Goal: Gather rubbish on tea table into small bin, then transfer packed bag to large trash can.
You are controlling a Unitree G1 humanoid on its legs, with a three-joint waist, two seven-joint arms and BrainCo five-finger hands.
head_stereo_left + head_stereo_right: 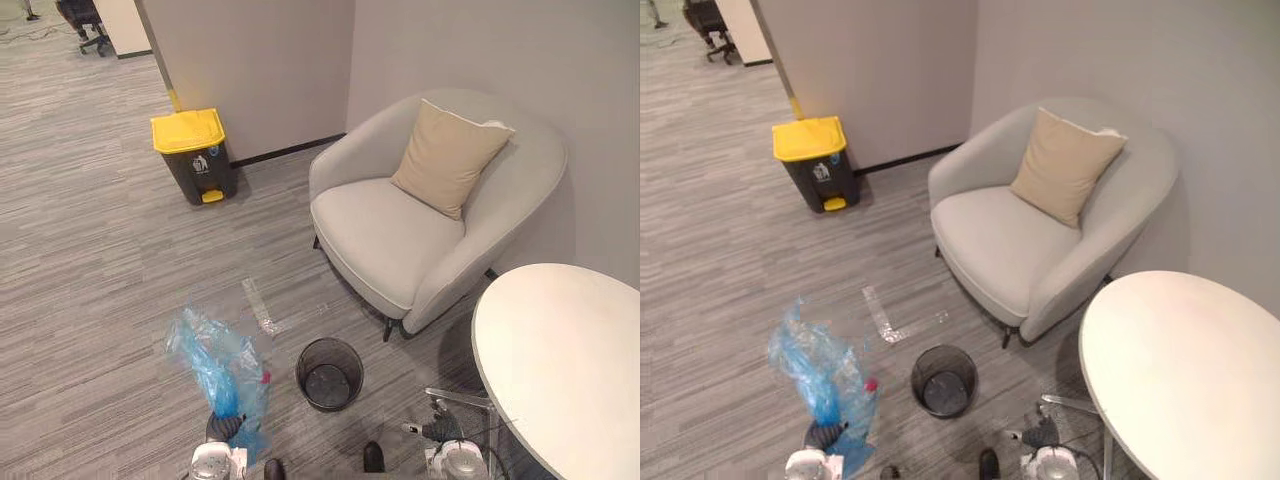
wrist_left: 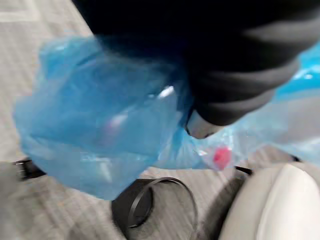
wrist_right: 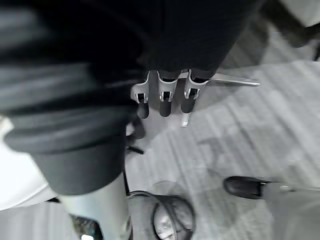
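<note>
Right hand (image 3: 164, 97): fingers (image 3: 187, 100) relaxed, side by side, holding nothing, hanging over grey striped carpet (image 1: 90, 260). Round white table (image 1: 565, 350) just beside it, on outer side. Left hand (image 1: 226, 428) buried in bunched neck of blue bag (image 1: 215, 365); it is closed. Bag held off floor, red item (image 1: 266, 378) inside. Black mesh small bin (image 1: 329, 373) between hands, on carpet. Further out: clear tape mark (image 1: 258, 305), grey armchair (image 1: 390, 240) with beige cushion (image 1: 447, 158). Yellow-lidded trash can (image 1: 192, 155) far ahead against wall (image 1: 270, 70).
</note>
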